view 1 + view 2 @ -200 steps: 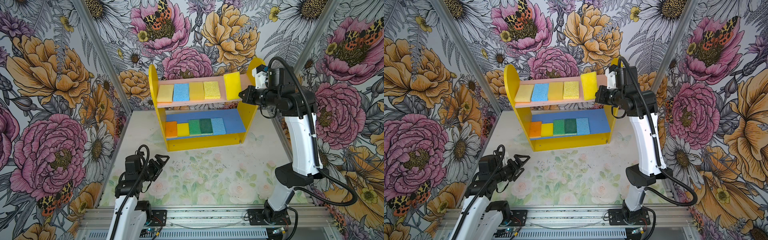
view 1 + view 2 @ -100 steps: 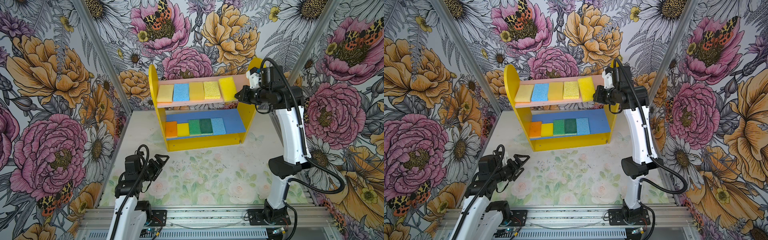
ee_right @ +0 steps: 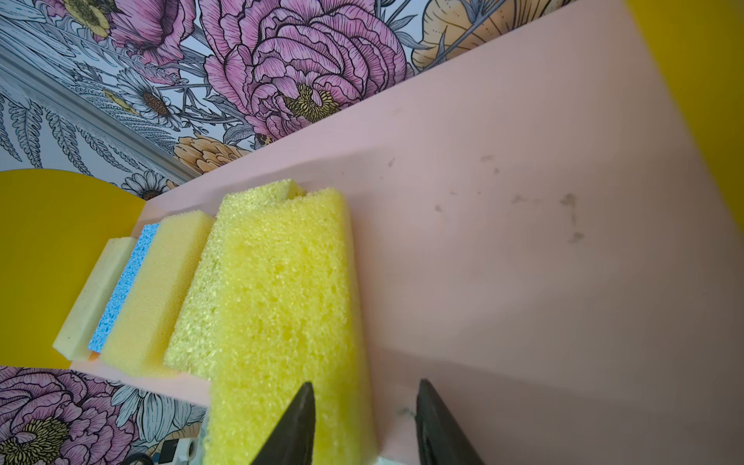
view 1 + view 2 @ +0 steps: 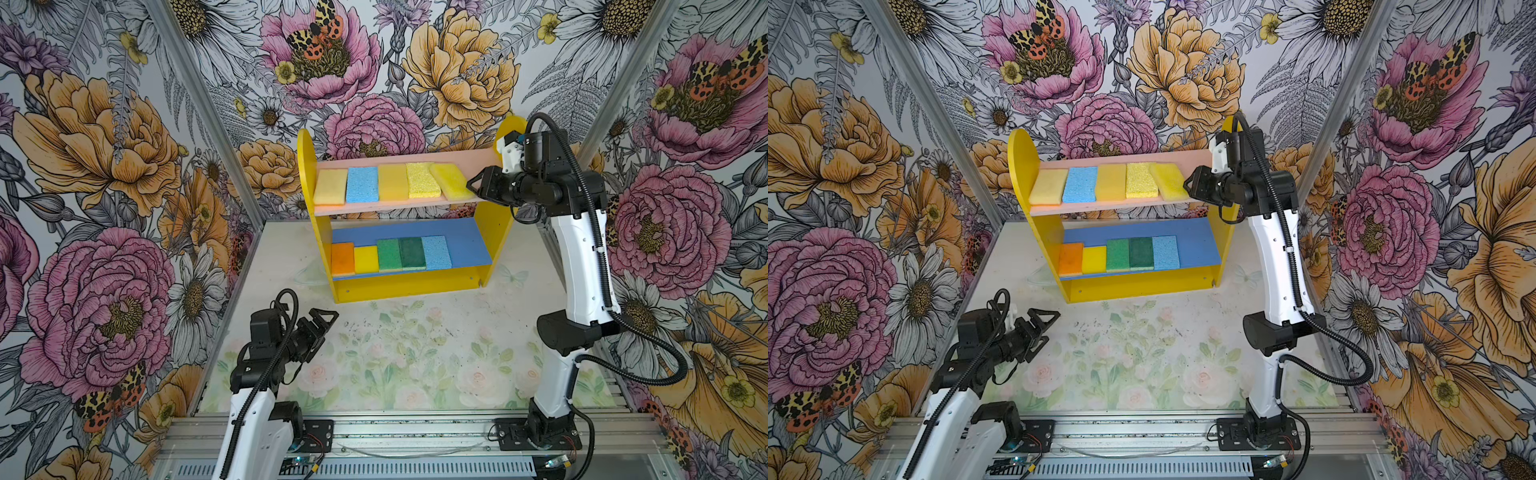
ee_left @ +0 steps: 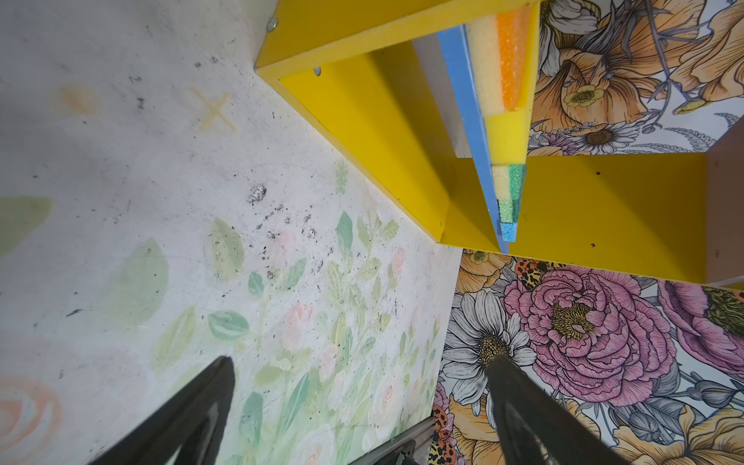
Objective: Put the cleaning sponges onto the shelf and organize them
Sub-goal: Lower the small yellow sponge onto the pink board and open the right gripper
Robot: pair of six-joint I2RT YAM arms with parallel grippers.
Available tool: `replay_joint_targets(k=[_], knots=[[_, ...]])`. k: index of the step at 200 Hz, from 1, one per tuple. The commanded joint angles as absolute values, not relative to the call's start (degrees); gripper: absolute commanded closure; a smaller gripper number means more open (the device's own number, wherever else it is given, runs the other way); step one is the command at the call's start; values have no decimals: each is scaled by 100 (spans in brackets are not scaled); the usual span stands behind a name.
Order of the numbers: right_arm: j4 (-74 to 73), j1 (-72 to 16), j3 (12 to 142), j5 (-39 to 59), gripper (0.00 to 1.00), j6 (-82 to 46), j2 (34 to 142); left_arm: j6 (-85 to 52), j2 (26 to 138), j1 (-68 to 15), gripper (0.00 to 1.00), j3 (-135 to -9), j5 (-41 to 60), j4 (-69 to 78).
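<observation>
The shelf point(image 4: 407, 286) stands at the back of the table. On its pink upper board point(image 4: 478, 160) lie several cleaning sponges: pale yellow point(image 4: 331, 187), light blue point(image 4: 362, 185) and three yellow ones. The rightmost yellow sponge point(image 4: 451, 180) point(image 3: 282, 302) leans on its neighbour point(image 3: 197, 314). My right gripper point(image 4: 473, 189) point(image 3: 366, 382) is at this sponge's near end, open; one finger overlaps it and the other is off to its side. The blue lower board point(image 4: 465, 245) carries orange point(image 4: 343, 258), yellow, two green and light blue point(image 4: 436, 252) sponges. My left gripper point(image 4: 328, 320) point(image 5: 362, 358) hovers open and empty at the front left.
The shelf's yellow right side panel point(image 4: 500, 232) stands just behind and below my right wrist. The right end of the pink board point(image 3: 543, 241) is bare. The floral table mat point(image 4: 415, 353) stretches between the shelf and the front rail point(image 4: 415, 432).
My right gripper swung left and down, laying the upright yellow sponge onto the pink board, then its jaws parted. The left arm has not moved.
</observation>
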State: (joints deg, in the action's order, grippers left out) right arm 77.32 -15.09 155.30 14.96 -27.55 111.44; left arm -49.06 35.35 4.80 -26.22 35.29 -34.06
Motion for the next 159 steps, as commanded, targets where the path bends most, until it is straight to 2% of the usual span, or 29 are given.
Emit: replay_joint_targets(k=[1,23,41,75,99,159], knots=[[7560,-1791,15464,1110,58,-2768,10608,-4816,3533,536,1,-2707,3639,-3265],[7426,-2029,15452,1087,57,-2765,10418,-4816,3534,545,1,-2707,3657,-3252],[7172,-2141,15484,1435,57,-2836,10431,-4816,3526,545,1,-2708,3656,-3243],[6882,-2393,15871,2098,57,-3176,10981,-4834,3476,545,1,-2699,3649,-3244],[6882,-2610,15805,1936,56,-3132,11095,-4825,3462,558,1,-2698,3682,-3243],[6866,-2886,14750,1321,55,-2909,10505,-4824,3550,607,1,-2663,3759,-3117]])
